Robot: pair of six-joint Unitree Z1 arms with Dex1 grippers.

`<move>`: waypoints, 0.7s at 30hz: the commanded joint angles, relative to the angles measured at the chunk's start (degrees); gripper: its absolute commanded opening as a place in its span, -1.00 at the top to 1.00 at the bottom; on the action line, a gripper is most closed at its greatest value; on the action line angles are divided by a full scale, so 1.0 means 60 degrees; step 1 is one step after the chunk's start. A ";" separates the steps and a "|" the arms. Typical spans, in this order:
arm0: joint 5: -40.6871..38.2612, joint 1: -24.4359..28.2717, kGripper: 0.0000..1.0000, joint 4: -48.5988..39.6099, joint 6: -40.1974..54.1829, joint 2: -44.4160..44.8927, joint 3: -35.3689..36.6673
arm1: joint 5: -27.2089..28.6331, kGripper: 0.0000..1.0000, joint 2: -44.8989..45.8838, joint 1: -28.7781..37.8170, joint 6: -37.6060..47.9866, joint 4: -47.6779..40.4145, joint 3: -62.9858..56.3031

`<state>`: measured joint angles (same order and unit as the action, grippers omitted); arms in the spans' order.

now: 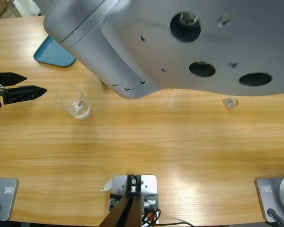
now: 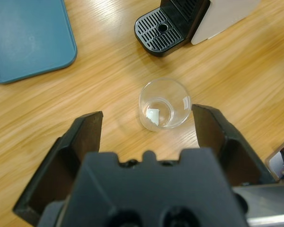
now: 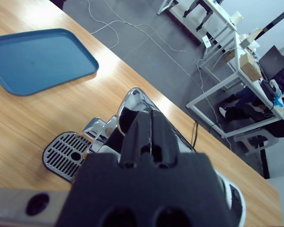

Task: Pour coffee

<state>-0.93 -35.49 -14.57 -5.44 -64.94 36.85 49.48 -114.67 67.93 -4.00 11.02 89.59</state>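
Observation:
A clear glass tumbler (image 1: 74,101) stands upright on the wood; there is no coffee in it, and the whole tumbler shows. My left gripper (image 1: 34,83) is open just left of it, and in the left wrist view my left gripper (image 2: 147,115) has its jaws spread either side of the glass without touching it. The white coffee machine (image 2: 222,16) with a black drip tray (image 2: 160,26) stands beyond the glass. My right gripper (image 3: 149,118) is shut right above the machine's chrome top (image 3: 132,101). In the high view that gripper is hidden.
A blue tray (image 1: 53,53) lies at the back left, also in both wrist views (image 2: 28,38) (image 3: 38,59). A small pale object (image 1: 230,102) sits on the right of the table. A large silver elbow (image 1: 180,42) covers the top. A person (image 3: 274,101) sits far off.

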 commanded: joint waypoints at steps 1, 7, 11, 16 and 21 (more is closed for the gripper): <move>-0.0167 -0.0048 -0.62 0.0026 0.0101 -0.0266 -0.0335 | -0.0336 1.00 -0.1221 -0.0087 0.0415 -0.0062 -0.1072; -0.0164 -0.0045 -0.62 -0.0003 0.0095 -0.0266 -0.0326 | -0.0395 1.00 -0.1280 -0.0087 0.0477 -0.0302 -0.1292; -0.0167 -0.0045 -0.62 -0.0003 0.0095 -0.0266 -0.0326 | -0.0433 1.00 -0.1338 -0.0087 0.0571 -0.0343 -0.1339; -0.0164 -0.0048 -0.62 -0.0018 0.0098 -0.0266 -0.0329 | -0.0544 1.00 -0.1476 -0.0090 0.0659 -0.0404 -0.1353; -0.0164 -0.0048 -0.62 -0.0018 0.0095 -0.0278 -0.0326 | -0.0588 1.00 -0.1587 -0.0087 0.0697 -0.0507 -0.1383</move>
<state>-0.94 -35.49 -14.57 -5.44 -64.94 36.85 48.67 -115.12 67.93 -0.71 7.77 85.73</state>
